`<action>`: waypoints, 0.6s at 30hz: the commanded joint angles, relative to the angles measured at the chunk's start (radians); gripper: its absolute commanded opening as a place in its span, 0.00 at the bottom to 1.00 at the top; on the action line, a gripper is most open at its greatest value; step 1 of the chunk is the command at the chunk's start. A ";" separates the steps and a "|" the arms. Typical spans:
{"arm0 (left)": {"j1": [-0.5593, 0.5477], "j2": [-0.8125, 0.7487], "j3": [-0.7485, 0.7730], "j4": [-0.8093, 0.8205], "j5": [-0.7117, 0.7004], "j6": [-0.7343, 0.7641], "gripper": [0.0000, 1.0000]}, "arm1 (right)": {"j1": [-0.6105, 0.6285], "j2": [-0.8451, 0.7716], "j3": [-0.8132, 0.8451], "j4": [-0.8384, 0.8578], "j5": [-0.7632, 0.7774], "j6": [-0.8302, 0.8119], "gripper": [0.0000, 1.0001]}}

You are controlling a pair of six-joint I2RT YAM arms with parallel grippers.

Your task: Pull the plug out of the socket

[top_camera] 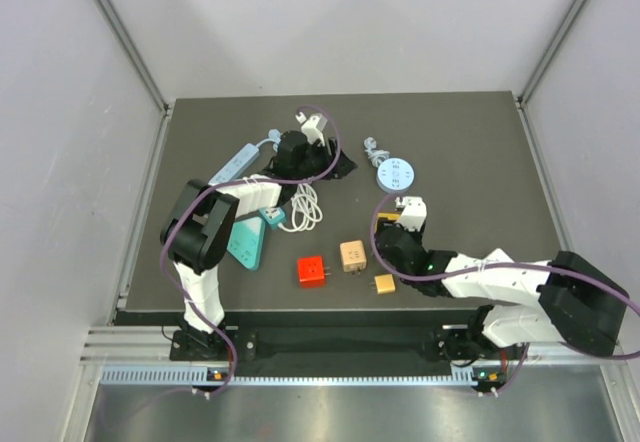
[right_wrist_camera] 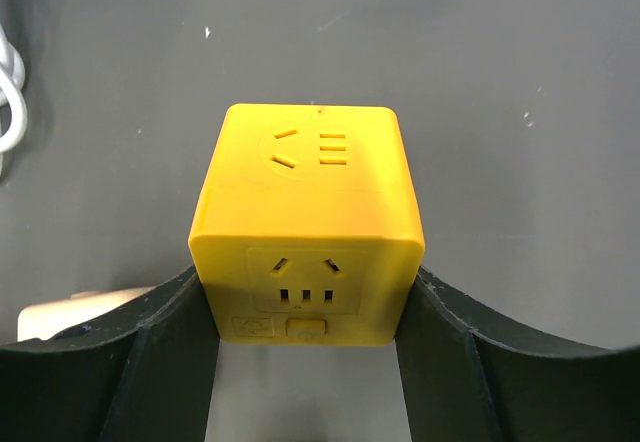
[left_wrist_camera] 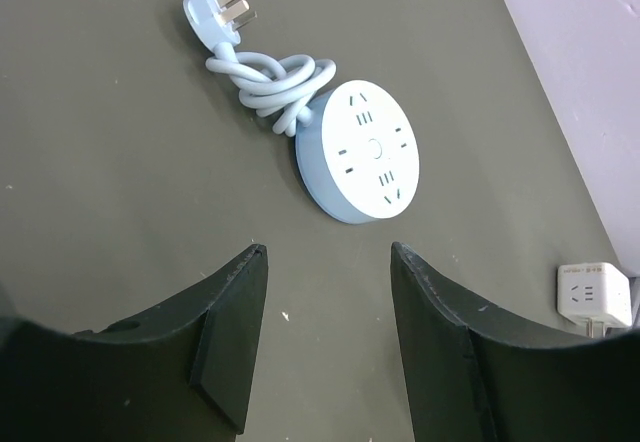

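Right now my right tool point(right_wrist_camera: 305, 292) is clenched on the yellow socket cube point(right_wrist_camera: 305, 177). Its curved black fingers point(right_wrist_camera: 150, 362) press both smooth plastic sides of that round-edged block, which sits right of centre on the matte dark tabletop point(right_wrist_camera: 520, 162). My left tool point(left_wrist_camera: 328, 262) hangs released, its wedge-shaped black fingers parted, and beyond them lies a pale blue round socket point(left_wrist_camera: 370, 152) with a white slotted face, its cord point(left_wrist_camera: 270, 82) bundled in loops and ending in a flat-pinned plug point(left_wrist_camera: 215, 10).
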 commanded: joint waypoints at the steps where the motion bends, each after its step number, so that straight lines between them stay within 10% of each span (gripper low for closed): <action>1: 0.009 -0.022 -0.007 0.069 0.026 -0.011 0.57 | 0.036 0.018 0.005 0.030 0.035 0.070 0.06; 18: 0.019 -0.012 -0.010 0.093 0.072 -0.025 0.57 | 0.065 0.001 0.015 -0.119 -0.009 0.171 0.58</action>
